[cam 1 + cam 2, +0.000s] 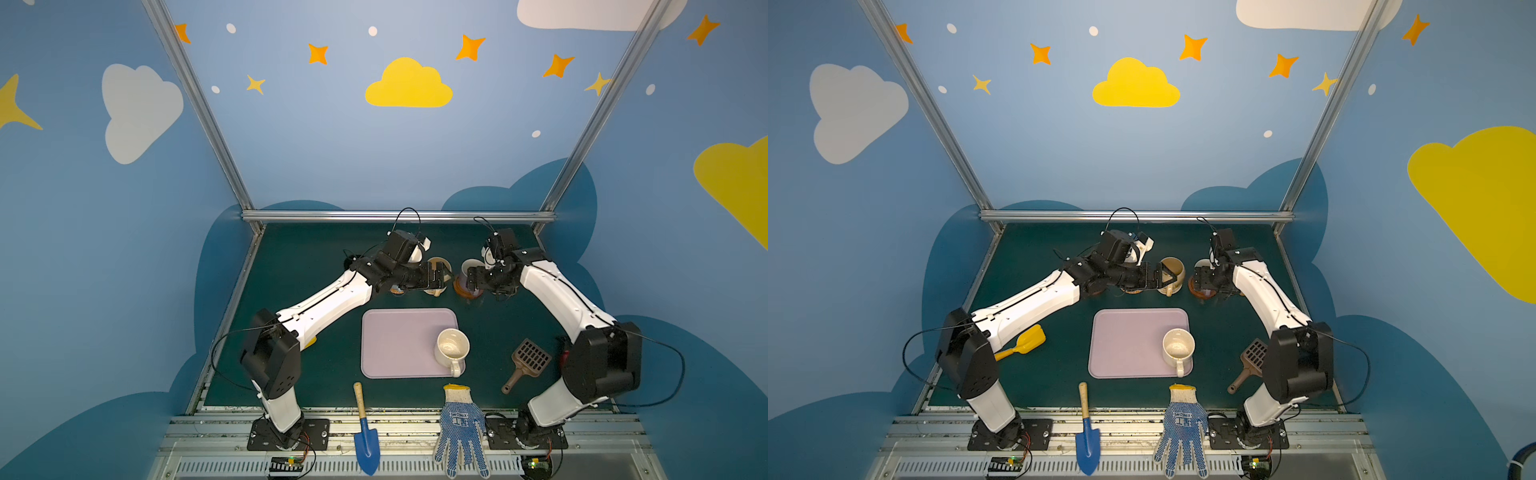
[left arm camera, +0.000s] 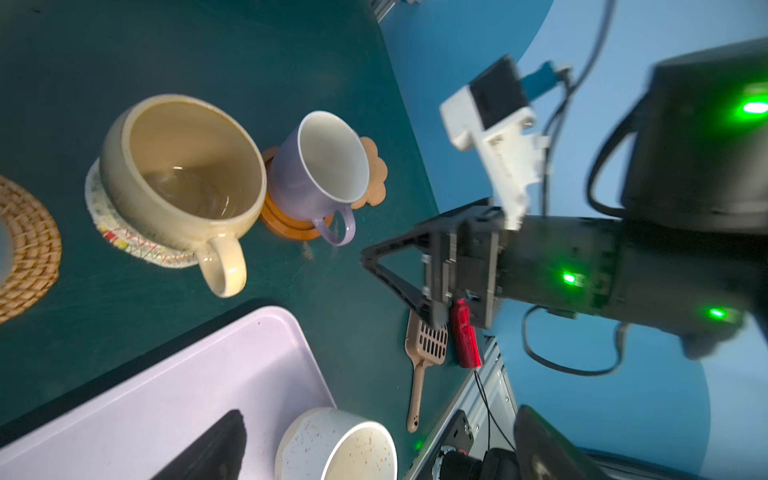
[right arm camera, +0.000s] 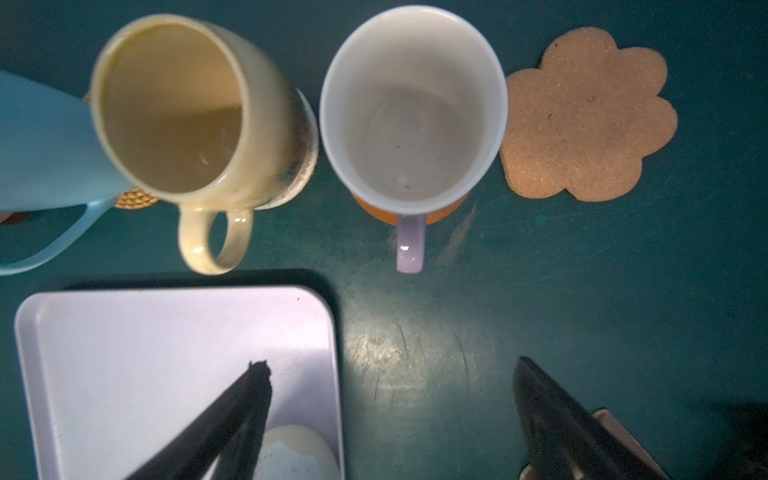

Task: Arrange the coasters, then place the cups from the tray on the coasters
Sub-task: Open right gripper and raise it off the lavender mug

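Your right gripper (image 3: 390, 365) is hanging empty with its jaws apart, just nearer than the lavender cup (image 3: 411, 108), whose brown coaster (image 3: 453, 208) is mostly hiding beneath it. Your left gripper (image 1: 437, 277) is gaping too, gripping nothing. The speckled cup (image 1: 452, 348) is sitting on the tray (image 1: 395, 345).

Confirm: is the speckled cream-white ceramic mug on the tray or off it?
On it. The speckled cream-white ceramic mug stands upright, mouth up, in a corner of the pale lavender rectangular tray in both top views.
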Motion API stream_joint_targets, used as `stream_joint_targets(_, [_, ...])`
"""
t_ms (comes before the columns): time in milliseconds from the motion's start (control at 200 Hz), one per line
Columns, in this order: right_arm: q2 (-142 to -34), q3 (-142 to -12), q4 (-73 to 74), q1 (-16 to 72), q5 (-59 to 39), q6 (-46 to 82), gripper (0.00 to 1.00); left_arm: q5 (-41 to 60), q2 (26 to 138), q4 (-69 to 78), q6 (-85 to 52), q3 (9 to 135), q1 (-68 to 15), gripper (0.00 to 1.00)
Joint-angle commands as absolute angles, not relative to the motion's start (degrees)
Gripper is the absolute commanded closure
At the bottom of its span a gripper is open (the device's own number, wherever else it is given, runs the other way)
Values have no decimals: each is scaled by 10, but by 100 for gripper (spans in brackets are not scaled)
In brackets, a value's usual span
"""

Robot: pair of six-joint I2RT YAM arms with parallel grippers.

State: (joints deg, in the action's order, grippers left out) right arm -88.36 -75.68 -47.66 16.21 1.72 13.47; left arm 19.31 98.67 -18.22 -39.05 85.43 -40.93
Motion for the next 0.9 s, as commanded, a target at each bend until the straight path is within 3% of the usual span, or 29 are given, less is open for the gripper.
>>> stream_joint_targets(0, [-818,-725,-457,191,40,123,9,194,953,-172,-371,832,-407,0])
stream_joint_targets(220, [-673,-636,-403,218,43,132,9,234,885,-151,-319,779,-396,0])
stream_joint_targets(340, [-600,-568,-363,207,-51,143,3,247,838,-132,-276,739,-395,0])
stream_joint_targets(631, [-563,-544,-441,220,-140,190,3,224,756,-131,-257,640,-395,0])
stream_joint_targets(891, [-521,-487,-489,309,-104,255,3,246,739,-124,-274,589,-401,0])
